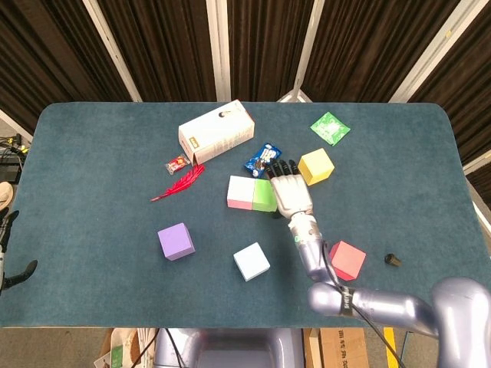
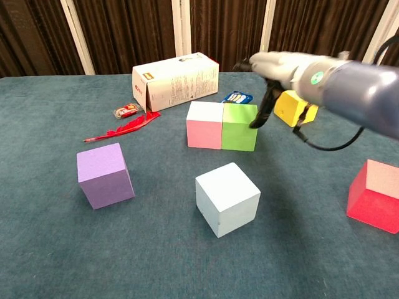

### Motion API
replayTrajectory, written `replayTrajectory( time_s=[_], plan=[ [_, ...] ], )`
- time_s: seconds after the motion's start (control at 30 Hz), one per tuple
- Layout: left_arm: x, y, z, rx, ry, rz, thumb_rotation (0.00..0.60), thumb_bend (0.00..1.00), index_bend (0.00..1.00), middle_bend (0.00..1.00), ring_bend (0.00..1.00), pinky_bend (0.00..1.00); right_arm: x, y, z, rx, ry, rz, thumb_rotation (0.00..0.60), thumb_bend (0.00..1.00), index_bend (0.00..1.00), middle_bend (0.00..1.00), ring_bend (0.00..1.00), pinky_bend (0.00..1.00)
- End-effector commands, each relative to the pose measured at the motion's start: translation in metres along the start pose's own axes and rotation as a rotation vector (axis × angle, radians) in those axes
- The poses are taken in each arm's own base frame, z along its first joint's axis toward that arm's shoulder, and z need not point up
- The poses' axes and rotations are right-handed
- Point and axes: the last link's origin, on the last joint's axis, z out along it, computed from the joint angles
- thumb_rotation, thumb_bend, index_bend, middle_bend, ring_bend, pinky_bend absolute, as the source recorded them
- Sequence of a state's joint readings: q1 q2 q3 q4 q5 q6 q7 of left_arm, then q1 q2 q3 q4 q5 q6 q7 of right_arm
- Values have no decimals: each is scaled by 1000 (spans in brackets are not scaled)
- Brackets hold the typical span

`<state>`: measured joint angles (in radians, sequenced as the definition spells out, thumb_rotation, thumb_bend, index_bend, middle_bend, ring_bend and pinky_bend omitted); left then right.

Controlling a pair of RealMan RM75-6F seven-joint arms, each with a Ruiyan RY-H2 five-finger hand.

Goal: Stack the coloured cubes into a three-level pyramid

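Fingers (image 2: pixel 269 94) of the right hand (image 1: pixel 288 188) hang loosely apart, empty, above the green cube's (image 2: pixel 239 127) right side.

Base row is under way: the pink cube (image 2: pixel 205 124) and green cube sit touching on the desk (image 1: pixel 100 184), with nothing stacked. A third base cube seems next, probably the yellow cube (image 2: pixel 294 107) nearby; light blue cube (image 2: pixel 227 198), purple cube (image 2: pixel 104 175) and red cube (image 2: pixel 375 195) lie apart. Left hand is open and empty at the far left edge.

No wording can be read anywhere. Fine print is carried on the long side of the white carton (image 2: pixel 176 80), and a yellow-and-dark label on its end flap, but both are too small and blurred to be made out.
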<state>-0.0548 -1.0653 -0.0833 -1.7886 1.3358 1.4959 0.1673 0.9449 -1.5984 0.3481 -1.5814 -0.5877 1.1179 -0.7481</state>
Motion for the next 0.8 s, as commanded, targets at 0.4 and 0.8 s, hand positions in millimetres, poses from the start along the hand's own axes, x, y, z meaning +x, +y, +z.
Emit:
replayTrajectory(
  time_s=[0.4,0.8],
  plan=[
    [-2,6,-1,-91,-29,-5,600,306,57,0,0,0,22,169,-138,-161,204,35,600,101,0,0,0,0],
    [-3,6,-1,-104,-59,-30,600,278,48,0,0,0,0,197,-201,-153,289,-7,600,100,0,0,0,0]
  ],
)
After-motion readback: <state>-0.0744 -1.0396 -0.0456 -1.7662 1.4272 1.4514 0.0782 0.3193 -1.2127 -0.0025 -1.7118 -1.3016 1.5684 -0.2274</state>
